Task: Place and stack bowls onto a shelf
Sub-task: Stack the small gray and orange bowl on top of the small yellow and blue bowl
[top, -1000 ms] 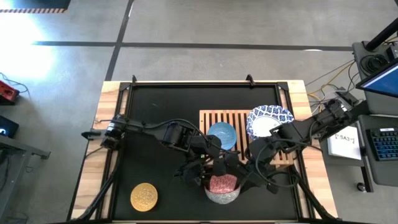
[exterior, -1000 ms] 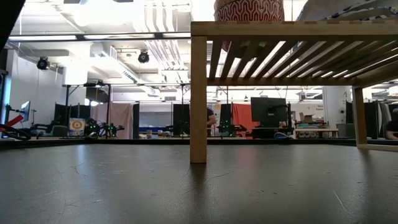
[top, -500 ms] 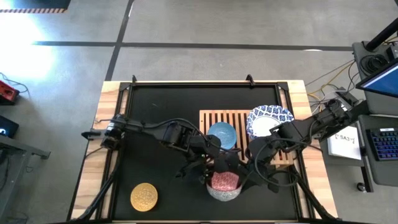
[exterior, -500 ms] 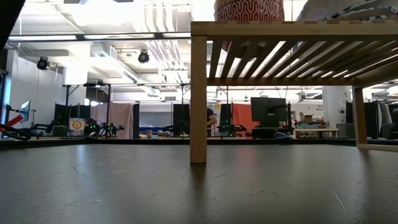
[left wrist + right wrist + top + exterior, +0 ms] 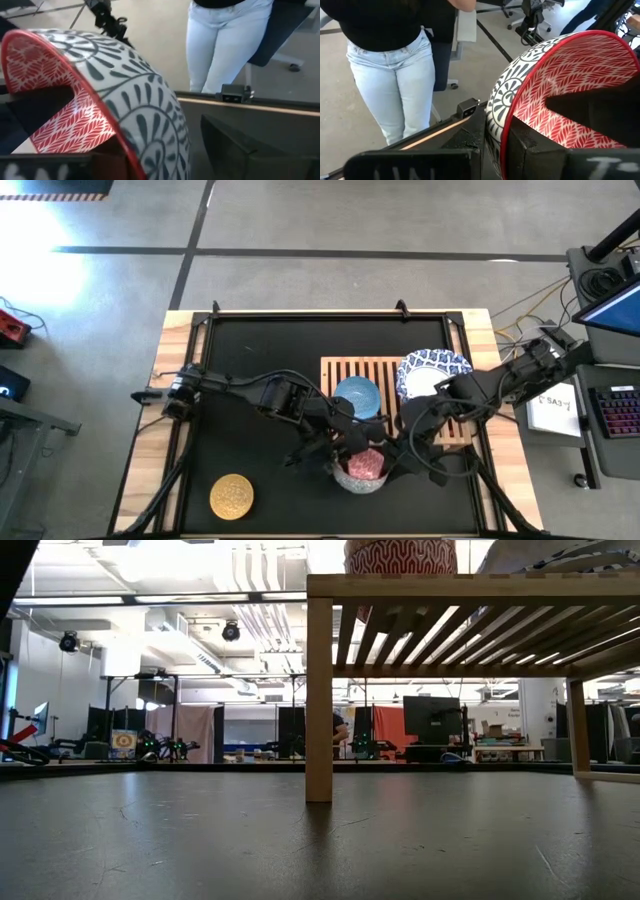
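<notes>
While the black table [image 5: 250, 380] is stretching out beneath both arms, the shelf [image 5: 372, 370] is sitting right of centre, its slatted top carrying a wide white bowl [image 5: 432, 372] with a blue patterned rim at the right end and a light blue bowl [image 5: 356, 396] just beside it. In the low view the shelf's wooden leg [image 5: 318, 690] is standing on the tabletop, with the red bowl showing above the top edge. Another bowl, red inside [image 5: 364, 464], is hovering at the shelf's near edge, between the two grippers. The right gripper [image 5: 392, 472] is pinching the bowl's rim, one finger [image 5: 580, 112] lying inside against the red leaf pattern and the other outside. The left gripper [image 5: 338, 458] is sitting at the opposite rim, a finger [image 5: 35, 107] inside the bowl; whether it is gripping or parting, I cannot tell. A yellow bowl [image 5: 232, 496] is resting alone, well apart near the front left. Beyond the table, a person in light jeans [image 5: 395, 75] is standing.
</notes>
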Controlling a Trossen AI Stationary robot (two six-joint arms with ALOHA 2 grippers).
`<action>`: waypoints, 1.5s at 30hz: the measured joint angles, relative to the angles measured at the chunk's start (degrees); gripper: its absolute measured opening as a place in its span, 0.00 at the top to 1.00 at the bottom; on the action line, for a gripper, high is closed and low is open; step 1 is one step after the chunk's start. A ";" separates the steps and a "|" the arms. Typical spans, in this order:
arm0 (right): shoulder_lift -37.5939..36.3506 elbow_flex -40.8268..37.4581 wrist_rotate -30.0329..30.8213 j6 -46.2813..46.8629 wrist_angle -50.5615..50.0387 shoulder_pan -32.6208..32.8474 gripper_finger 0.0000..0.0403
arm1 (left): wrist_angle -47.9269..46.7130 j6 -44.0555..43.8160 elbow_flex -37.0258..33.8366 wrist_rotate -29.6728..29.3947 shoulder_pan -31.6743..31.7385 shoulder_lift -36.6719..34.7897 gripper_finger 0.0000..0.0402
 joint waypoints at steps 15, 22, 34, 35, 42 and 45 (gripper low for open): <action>-1.50 0.07 -0.77 2.40 -0.73 -2.25 0.96 | -1.35 -0.56 1.32 -8.61 -0.03 -0.74 0.46; -1.57 0.17 -0.73 2.94 -0.45 -2.23 0.96 | -2.05 -0.78 3.38 -9.07 -0.89 -0.74 0.46; -1.57 0.17 -0.49 10.29 0.74 -2.40 0.97 | -2.05 0.50 4.48 -9.52 -1.27 -0.38 0.46; -1.57 0.15 -0.29 10.75 0.67 -2.40 0.97 | -2.04 1.13 4.48 -9.57 -1.27 -0.33 0.46; -1.57 0.11 2.20 14.59 1.05 -2.46 0.97 | -1.91 1.91 4.48 -9.73 -1.29 -0.30 0.46; -1.57 0.11 2.71 17.86 1.25 -2.67 0.97 | -1.91 1.58 4.48 -12.18 -1.31 -0.30 0.46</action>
